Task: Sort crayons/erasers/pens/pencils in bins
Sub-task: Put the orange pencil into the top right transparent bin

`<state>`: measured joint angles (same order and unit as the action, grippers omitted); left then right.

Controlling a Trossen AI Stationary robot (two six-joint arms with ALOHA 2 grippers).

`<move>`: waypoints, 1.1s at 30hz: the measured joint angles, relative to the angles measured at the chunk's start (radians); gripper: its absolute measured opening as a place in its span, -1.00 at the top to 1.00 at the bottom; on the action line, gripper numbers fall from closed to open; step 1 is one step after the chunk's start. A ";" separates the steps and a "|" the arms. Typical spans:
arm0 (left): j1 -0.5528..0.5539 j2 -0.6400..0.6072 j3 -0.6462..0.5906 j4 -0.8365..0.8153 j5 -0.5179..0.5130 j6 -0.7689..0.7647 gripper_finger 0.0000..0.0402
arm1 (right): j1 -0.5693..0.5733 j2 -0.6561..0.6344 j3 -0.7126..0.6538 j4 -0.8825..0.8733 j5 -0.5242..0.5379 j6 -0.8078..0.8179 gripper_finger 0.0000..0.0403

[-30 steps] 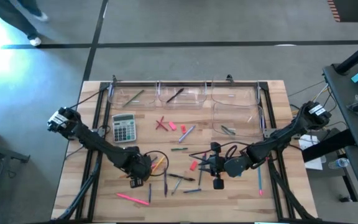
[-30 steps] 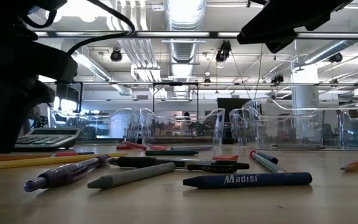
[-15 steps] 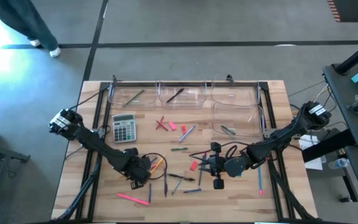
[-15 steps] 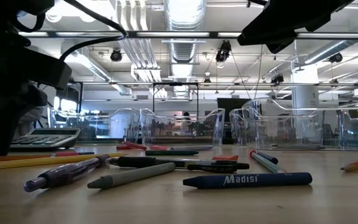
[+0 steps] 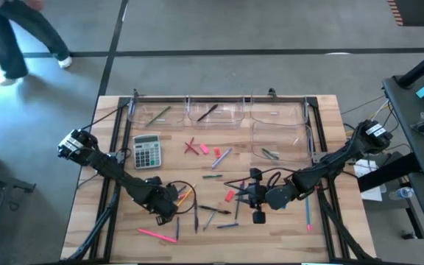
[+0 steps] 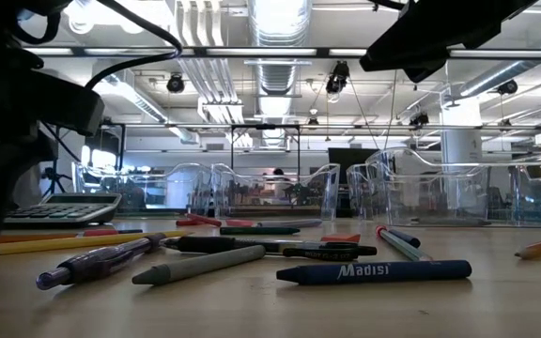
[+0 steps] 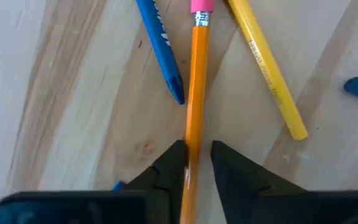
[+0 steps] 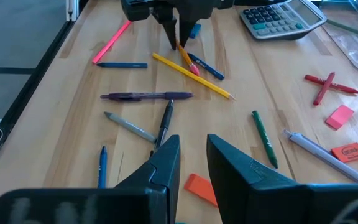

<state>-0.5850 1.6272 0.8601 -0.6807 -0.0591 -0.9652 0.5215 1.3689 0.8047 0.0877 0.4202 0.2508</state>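
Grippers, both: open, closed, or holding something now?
Left gripper: closing on the orange pencil, low at the table.
Right gripper: open, holding nothing, above the table.

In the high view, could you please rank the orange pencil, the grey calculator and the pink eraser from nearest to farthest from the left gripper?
1. The orange pencil, between the fingers of the left gripper.
2. The grey calculator, farther back, toward the bins.
3. The pink eraser, farther back again and toward the table's middle, just beyond the calculator's range.
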 joint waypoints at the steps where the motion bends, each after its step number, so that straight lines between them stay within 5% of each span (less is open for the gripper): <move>1: 0.000 0.000 0.001 0.001 0.001 0.000 0.76 | 0.000 0.000 0.000 -0.001 0.000 0.000 0.64; 6: -0.001 0.002 0.013 -0.007 0.006 -0.006 0.95 | 0.000 0.000 0.000 -0.001 0.000 0.001 0.64; 17: -0.003 -0.054 0.127 -0.143 0.007 0.003 0.96 | 0.002 0.000 0.004 -0.004 0.000 0.001 0.64; 25: -0.007 -0.155 0.212 -0.302 -0.212 0.050 0.96 | 0.004 0.000 0.006 -0.006 0.000 0.000 0.64; 33: -0.011 -0.298 0.154 0.040 -0.465 0.327 0.96 | 0.004 0.000 0.006 -0.001 0.000 -0.011 0.64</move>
<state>-0.5961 1.3295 1.0141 -0.6408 -0.5241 -0.6378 0.5255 1.3685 0.8108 0.0872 0.4202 0.2394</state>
